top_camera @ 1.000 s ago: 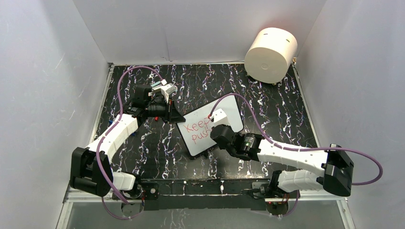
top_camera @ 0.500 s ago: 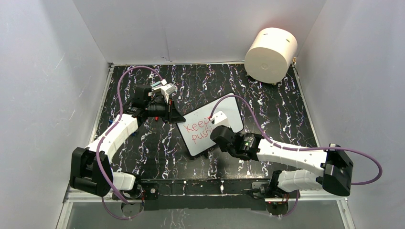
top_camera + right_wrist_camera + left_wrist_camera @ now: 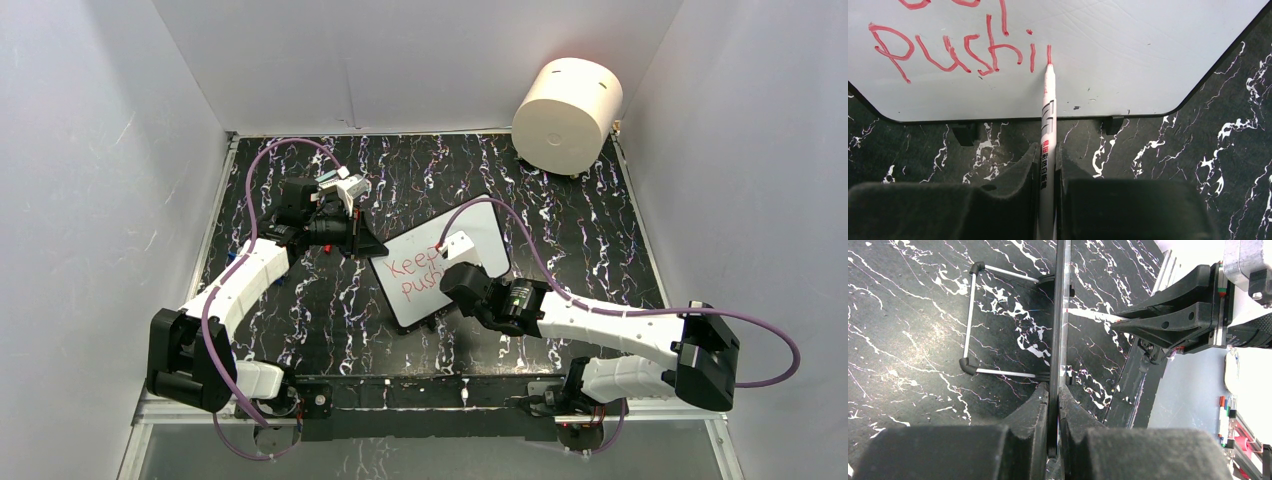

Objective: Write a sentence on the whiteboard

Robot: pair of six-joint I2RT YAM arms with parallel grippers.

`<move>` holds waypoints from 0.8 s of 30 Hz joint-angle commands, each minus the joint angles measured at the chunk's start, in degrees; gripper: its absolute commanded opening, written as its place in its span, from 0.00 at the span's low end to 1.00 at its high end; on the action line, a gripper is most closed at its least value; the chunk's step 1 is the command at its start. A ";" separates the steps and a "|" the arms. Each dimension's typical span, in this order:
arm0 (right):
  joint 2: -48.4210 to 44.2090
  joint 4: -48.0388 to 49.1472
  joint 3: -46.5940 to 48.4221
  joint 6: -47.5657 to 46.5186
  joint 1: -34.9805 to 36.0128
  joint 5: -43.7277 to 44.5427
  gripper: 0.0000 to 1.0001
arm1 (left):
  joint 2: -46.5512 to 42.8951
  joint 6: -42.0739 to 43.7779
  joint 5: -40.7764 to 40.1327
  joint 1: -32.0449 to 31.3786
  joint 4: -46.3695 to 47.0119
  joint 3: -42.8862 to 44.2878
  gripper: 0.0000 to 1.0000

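The black, white-veined worktop (image 3: 300, 300) carries the whiteboard (image 3: 485, 228) near its middle, propped up and turned at a slant on small black feet. A cream cylinder (image 3: 567, 112) stands well apart from the whiteboard, beyond its far right corner. The left tool (image 3: 1053, 392) is pressed together on the whiteboard's left edge, pinching the thin rim. The right tool (image 3: 1047, 150) reaches over the whiteboard's near edge, its fingers clamped on a white marker (image 3: 1048, 112). The sentence (image 3: 953, 50) on the whiteboard is unfinished: red "Keep" above "Pushi" and one short upright stroke, with the marker's red tip touching that stroke's foot.
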 commanded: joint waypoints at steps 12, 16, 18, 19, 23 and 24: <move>-0.11 5.28 2.89 -2.97 -0.88 3.15 0.00 | 1.82 1.85 -5.63 -0.64 -4.37 -0.54 0.00; -0.14 5.71 2.99 -3.27 -1.00 3.47 0.00 | 1.90 1.85 -5.59 -0.62 -4.40 -0.51 0.00; -0.12 5.91 3.14 -3.41 -0.98 3.44 0.00 | 1.86 1.85 -5.54 -0.64 -4.40 -0.50 0.00; -0.13 5.96 3.16 -3.43 -0.97 3.47 0.00 | 1.86 1.85 -5.54 -0.64 -4.38 -0.46 0.00; -0.17 6.25 3.34 -3.76 -1.19 3.74 0.00 | 1.91 1.85 -5.61 -0.64 -4.37 -0.46 0.00; -0.17 6.22 3.34 -3.85 -1.23 3.84 0.00 | 1.91 1.85 -5.58 -0.63 -4.38 -0.46 0.00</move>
